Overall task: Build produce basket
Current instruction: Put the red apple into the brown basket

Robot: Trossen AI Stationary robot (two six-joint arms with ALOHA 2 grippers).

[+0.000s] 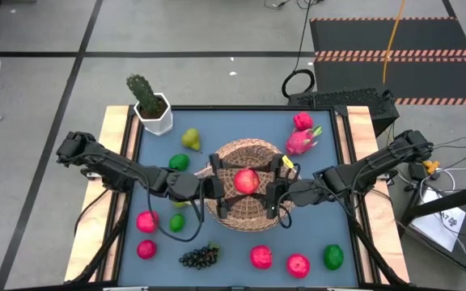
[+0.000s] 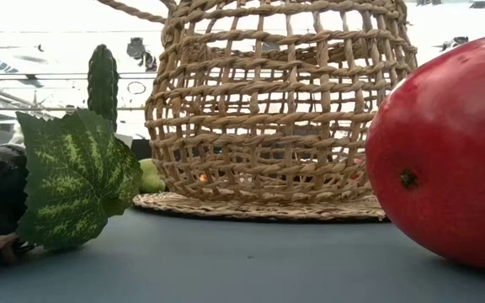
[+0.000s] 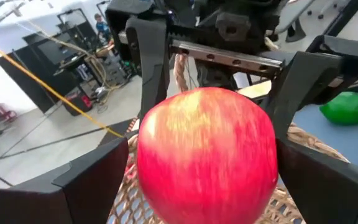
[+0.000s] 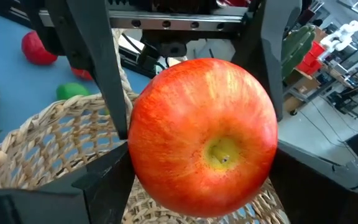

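Note:
The woven basket (image 1: 249, 212) stands on its flat base (image 2: 259, 204) at the middle of the blue table. A red apple (image 1: 247, 180) hangs over its opening between my two grippers. My right gripper (image 1: 272, 187) reaches in from the table's right and is shut on the apple. My left gripper (image 1: 222, 187) reaches in from the left and is open. Its fingers (image 4: 98, 74) stand on either side of the apple; I cannot tell whether they touch it. More produce lies around the basket. My right gripper pinches the apple between its two fingers (image 4: 107, 180), one on each side of the fruit (image 4: 138, 168). It comes level from the table's right. The apple is lifted clear above the basket, its stem end (image 4: 222, 155) facing the right wrist.
A potted cactus (image 1: 152, 105) stands at the far left corner. A pear (image 1: 190, 139), limes (image 1: 179, 162) and apples (image 1: 146, 221) lie left. Grapes (image 1: 201, 257), apples (image 1: 260, 257) and a lime (image 1: 332, 257) lie near. Dragon fruit (image 1: 302, 139) lies far right.

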